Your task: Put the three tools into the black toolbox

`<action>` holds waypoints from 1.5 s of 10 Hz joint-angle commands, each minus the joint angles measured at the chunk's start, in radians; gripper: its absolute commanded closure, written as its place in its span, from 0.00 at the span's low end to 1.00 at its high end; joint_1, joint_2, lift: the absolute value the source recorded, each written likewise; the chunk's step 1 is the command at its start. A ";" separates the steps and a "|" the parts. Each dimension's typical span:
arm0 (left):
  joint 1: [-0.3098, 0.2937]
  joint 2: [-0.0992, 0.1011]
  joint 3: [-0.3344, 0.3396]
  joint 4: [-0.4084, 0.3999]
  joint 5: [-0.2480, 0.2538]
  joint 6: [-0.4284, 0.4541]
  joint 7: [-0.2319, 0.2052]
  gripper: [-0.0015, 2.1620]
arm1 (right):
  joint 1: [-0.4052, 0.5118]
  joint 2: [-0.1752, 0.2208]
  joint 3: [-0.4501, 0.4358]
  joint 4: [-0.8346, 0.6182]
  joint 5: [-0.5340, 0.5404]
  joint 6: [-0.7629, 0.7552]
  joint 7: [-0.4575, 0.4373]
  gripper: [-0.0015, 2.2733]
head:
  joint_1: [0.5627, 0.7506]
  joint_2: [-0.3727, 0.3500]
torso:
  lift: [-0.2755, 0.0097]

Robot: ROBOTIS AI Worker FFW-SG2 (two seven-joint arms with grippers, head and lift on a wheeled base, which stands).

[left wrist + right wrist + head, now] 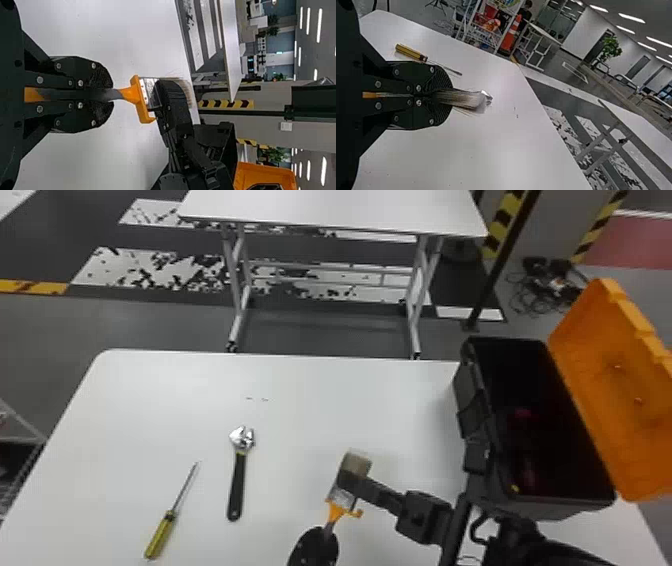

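Together, two claws share one paintbrush above the white counter (165,405), its long axis running away from the robot, handle near, bristles far and angled slightly right. The left claw (107,95) is closed on the handle; the right claw (447,95), reaching across from the toolbox side, is pinched around the brush (337,512) where metal meets bristles. The black toolbox (545,508) stands to the robot's right, its orange lid (600,390) open on the side farther from the brush, making the right arm the nearer carrier. The likely next step is a handover: the left claw lets go, and the right takes the brush sideways over the near wall of the box. With the right grip so far toward the bristles, the handle would trail toward the robot and could catch the rim unless lifted well clear or turned along the opening. To the left of the brush lie the adjustable wrench (236,485) and, farther left, the yellow-handled screwdriver (161,535), both outside the box.
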State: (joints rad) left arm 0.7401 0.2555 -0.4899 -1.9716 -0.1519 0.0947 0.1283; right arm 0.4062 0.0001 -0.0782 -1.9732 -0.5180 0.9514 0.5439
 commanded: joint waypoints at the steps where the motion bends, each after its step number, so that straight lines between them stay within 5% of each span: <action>1: 0.010 0.002 -0.004 -0.015 0.000 0.018 0.017 0.00 | 0.019 0.001 -0.018 -0.070 -0.002 0.039 -0.005 0.99 | 0.70 0.43 | 0.79; 3: 0.028 0.019 -0.001 -0.047 0.017 0.030 0.048 0.00 | 0.068 0.001 -0.052 -0.257 -0.010 0.122 -0.027 0.99 | 0.70 0.42 | 0.79; 5: 0.048 0.025 0.017 -0.087 0.044 0.064 0.048 0.00 | 0.117 0.001 -0.175 -0.451 -0.125 0.186 -0.056 0.99 | 0.70 0.40 | 0.79; 10: 0.055 0.013 0.180 -0.167 0.149 0.208 -0.056 0.01 | 0.106 0.001 -0.540 -0.648 -0.234 0.287 -0.078 0.99 | 0.70 0.21 | 0.79; 12: 0.074 0.011 0.244 -0.210 0.172 0.233 -0.108 0.01 | 0.072 0.001 -0.584 -0.656 -0.172 0.232 -0.091 0.99 | 0.70 0.17 | 0.79; 15: 0.111 0.010 0.307 -0.256 0.192 0.254 -0.154 0.01 | 0.054 -0.078 -0.548 -0.655 -0.010 0.116 -0.121 0.99 | 0.70 0.14 | 0.79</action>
State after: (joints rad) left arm 0.8424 0.2654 -0.1921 -2.2197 0.0376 0.3483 -0.0250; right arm 0.4619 -0.0617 -0.6408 -2.6290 -0.5702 1.0933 0.4237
